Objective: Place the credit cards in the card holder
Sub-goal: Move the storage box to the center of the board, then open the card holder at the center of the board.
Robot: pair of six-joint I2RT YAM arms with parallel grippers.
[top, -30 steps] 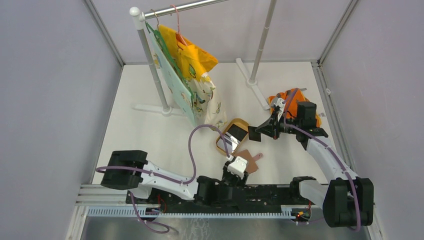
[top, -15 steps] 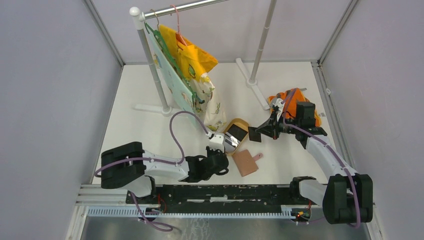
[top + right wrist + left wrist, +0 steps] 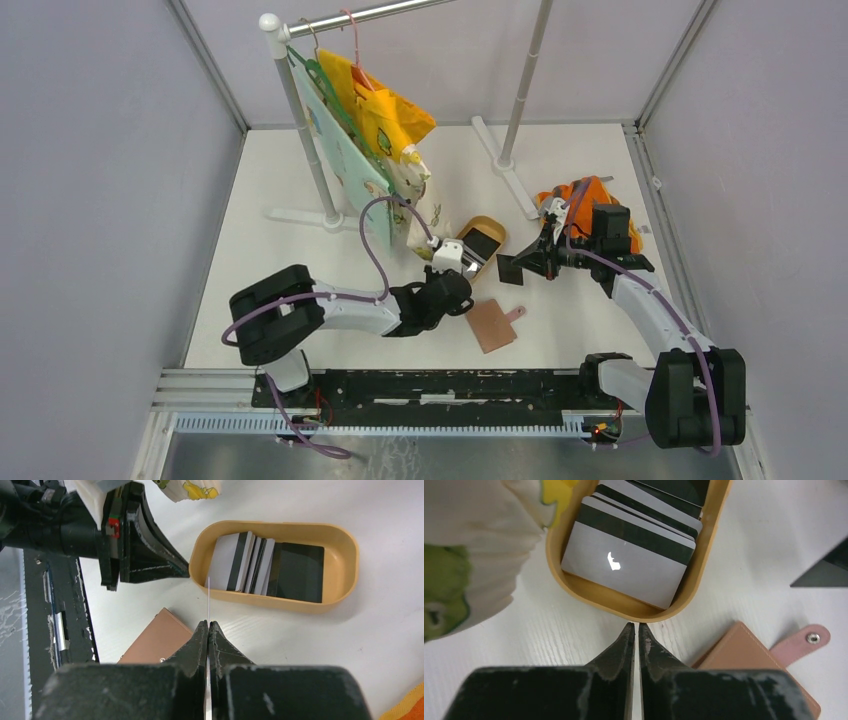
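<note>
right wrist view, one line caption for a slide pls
Right gripper pinching one card edge-on, tan dish of credit cards beyond, card holder at lower left.

Near the middle of the white table (image 3: pixel 290 260), a tan oval dish (image 3: pixel 490 224), shallow, with a rounded rim. At the back, a clothes rack (image 3: pixel 300 120): white post on the left, grey post on the right, metal rail across the top, flat feet on the table. Hung from the rail on hangers, a yellow garment (image 3: pixel 385 110) and a pale green printed one (image 3: pixel 345 165), hems low, nearly down to the table, just beside the dish. By the right edge, a crumpled orange cloth (image 3: pixel 580 193). Plain grey walls on three sides.
</note>
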